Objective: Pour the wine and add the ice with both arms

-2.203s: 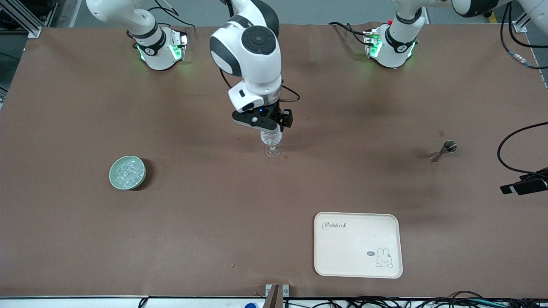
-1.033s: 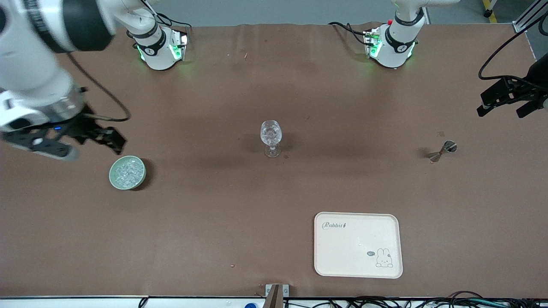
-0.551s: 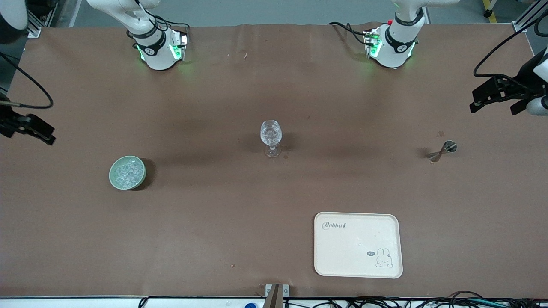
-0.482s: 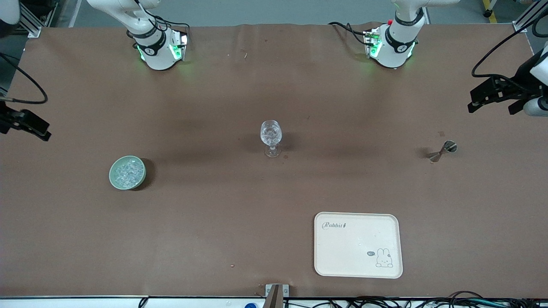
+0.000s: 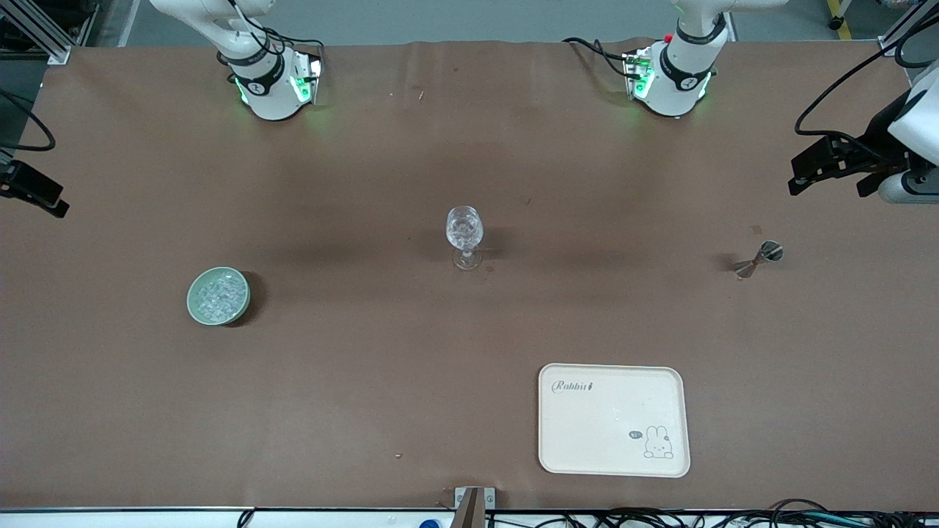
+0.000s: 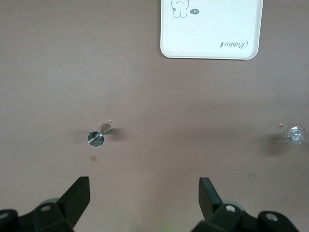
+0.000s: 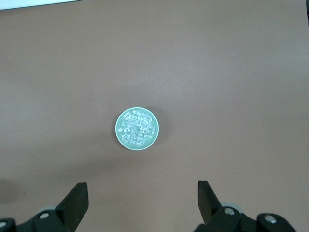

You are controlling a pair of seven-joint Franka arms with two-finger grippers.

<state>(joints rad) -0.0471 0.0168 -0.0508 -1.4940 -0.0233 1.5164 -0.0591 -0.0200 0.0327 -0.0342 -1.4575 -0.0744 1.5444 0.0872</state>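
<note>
While the glass (image 5: 464, 236) stands upright near the middle of the table (image 5: 367, 381), ice (image 5: 463, 229) glints in its cup, and more ice (image 5: 217, 294) fills the green bowl (image 5: 218, 295) toward the right arm's end, a little nearer the front camera than the glass. In the right wrist view the bowl (image 7: 136, 129) sits alone on bare brown cloth, well apart from everything else.

A steel jigger (image 5: 759, 259) stands upright toward the left arm's end of the table. A cream tray (image 5: 613, 419) with a rabbit drawing rests near the table's front edge, nearer the camera than the glass.

The right gripper (image 5: 29, 189) hangs in the air at the table's edge on the right arm's end, fingers (image 7: 75, 203) spread wide with nothing between them. The left gripper (image 5: 836, 163) hovers over the table's edge at the left arm's end, above a spot close to the jigger (image 6: 98, 136); its fingers (image 6: 77, 194) also stand wide apart and hold nothing.
</note>
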